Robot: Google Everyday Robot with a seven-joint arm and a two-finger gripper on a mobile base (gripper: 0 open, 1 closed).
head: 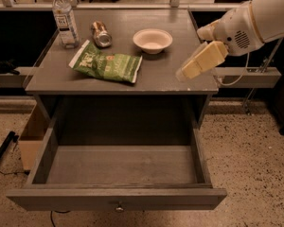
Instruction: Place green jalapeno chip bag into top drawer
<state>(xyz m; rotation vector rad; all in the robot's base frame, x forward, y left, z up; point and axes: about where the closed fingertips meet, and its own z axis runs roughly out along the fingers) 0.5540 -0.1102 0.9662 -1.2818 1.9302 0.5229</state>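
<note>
The green jalapeno chip bag lies flat on the left half of the grey table top, white edge toward the bottle. Below the table, the top drawer is pulled all the way out, its inside bare, with a small round knob on its front. My gripper hangs over the table's right front corner, well to the right of the bag, on the end of the white arm coming in from the upper right. It holds nothing that I can see.
On the back of the table stand a water bottle, a silver can lying on its side and a white bowl. A cardboard box sits on the floor left of the drawer. Speckled floor lies to the right.
</note>
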